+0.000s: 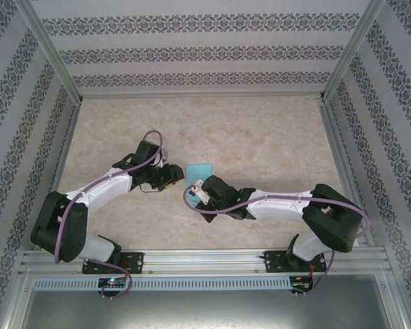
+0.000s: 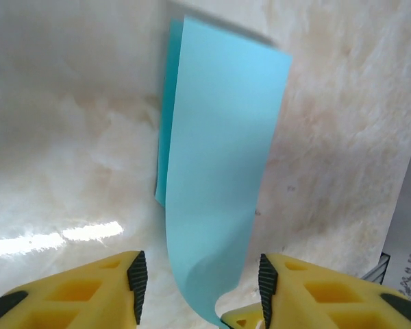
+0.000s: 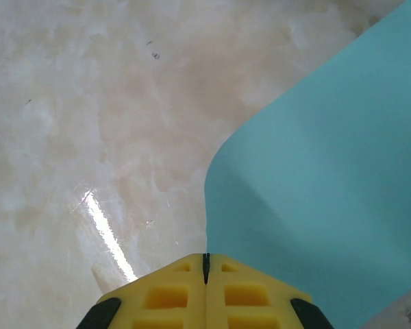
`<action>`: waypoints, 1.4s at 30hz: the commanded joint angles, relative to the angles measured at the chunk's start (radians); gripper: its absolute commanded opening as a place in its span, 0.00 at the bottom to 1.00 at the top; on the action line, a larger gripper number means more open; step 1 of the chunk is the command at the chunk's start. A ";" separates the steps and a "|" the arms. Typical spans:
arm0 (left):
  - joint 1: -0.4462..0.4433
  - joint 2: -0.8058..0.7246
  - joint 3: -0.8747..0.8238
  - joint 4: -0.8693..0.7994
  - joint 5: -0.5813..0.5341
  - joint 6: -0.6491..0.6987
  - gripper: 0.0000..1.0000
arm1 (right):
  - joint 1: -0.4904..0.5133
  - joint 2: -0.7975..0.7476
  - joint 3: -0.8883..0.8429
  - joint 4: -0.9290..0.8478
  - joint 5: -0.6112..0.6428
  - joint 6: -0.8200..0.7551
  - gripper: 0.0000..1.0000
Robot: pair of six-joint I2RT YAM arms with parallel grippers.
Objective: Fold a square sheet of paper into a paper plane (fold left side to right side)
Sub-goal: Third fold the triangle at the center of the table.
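Turquoise-blue square paper sheet doubled, uncreased; right pincer pinches its edge, left pincer apart beside it; later folds remain.

- The far half of the table is bare, so a gripper could pass there.
- In the middle, the left gripper and the right gripper sit close together, with little room between them.
- A curled end of the blue paper stands at the right gripper; the left gripper's parted jaws are empty.
- The right gripper's jaws are pinched tight on the paper's edge.
- Patterned walls close off the back and both sides.
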 commanded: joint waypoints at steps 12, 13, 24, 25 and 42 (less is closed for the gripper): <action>-0.038 0.379 0.310 0.071 0.214 0.159 0.25 | -0.045 -0.003 -0.019 0.061 -0.081 0.053 0.00; -0.043 0.420 0.339 0.063 0.220 0.167 0.24 | -0.047 -0.004 -0.020 0.062 -0.081 0.055 0.00; -0.073 0.652 0.472 -0.025 0.192 0.241 0.18 | -0.075 0.007 -0.024 0.049 -0.094 0.087 0.00; -0.076 0.656 0.470 -0.027 0.187 0.244 0.18 | -0.081 0.009 -0.024 0.046 -0.099 0.093 0.00; -0.090 0.678 0.468 -0.041 0.159 0.249 0.16 | -0.203 0.080 0.008 0.012 -0.121 0.179 0.00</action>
